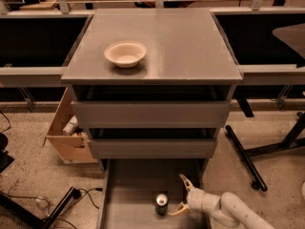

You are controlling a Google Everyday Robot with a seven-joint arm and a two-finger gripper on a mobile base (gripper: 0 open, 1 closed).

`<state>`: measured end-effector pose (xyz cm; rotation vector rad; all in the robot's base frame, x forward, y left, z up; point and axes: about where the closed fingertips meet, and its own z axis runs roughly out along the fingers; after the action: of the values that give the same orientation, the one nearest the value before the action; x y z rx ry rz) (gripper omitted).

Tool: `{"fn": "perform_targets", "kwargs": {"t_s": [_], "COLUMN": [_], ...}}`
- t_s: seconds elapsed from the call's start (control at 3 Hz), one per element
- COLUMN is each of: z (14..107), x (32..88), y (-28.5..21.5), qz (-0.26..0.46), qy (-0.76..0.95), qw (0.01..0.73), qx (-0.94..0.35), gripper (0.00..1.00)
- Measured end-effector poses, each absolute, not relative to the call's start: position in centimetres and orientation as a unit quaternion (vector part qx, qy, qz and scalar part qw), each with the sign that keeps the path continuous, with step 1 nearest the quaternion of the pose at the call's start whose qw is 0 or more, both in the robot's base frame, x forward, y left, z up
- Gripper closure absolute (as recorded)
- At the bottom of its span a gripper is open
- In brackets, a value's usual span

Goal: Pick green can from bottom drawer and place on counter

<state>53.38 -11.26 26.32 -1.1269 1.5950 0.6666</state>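
The green can (161, 203) stands upright on the floor of the pulled-out bottom drawer (128, 190), its silver top facing up. My gripper (181, 194) is low in the drawer just to the right of the can, open, with one finger (185, 181) pointing up-left and the other (179, 209) close beside the can. Its jaws hold nothing. The white arm runs off to the lower right. The counter (190, 46) is the grey top of the cabinet above.
A cream bowl (125, 53) sits on the counter's left part. Two upper drawers (150, 113) are closed. A cardboard box (69, 135) stands on the floor at the cabinet's left. Black chair legs (245, 159) lie on the right, cables at the lower left.
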Motion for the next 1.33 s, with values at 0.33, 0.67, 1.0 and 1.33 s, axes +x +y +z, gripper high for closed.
{"fn": "perform_targets", "kwargs": {"t_s": [0.33, 0.67, 1.0, 1.33], "z": [23.6, 21.6, 19.0, 17.2], "x": [54.0, 54.2, 54.0, 53.9], "y": [-9.4, -7.5, -6.5, -5.9], "qz": [0.302, 0.325, 0.348, 0.365], "qy": [0.663, 0.664, 0.676, 0.685], "qw": [0.501, 0.488, 0.467, 0.457], "qx": [-0.468, -0.465, -0.451, -0.435], "gripper": [0.00, 0.00, 0.19, 0.42]}}
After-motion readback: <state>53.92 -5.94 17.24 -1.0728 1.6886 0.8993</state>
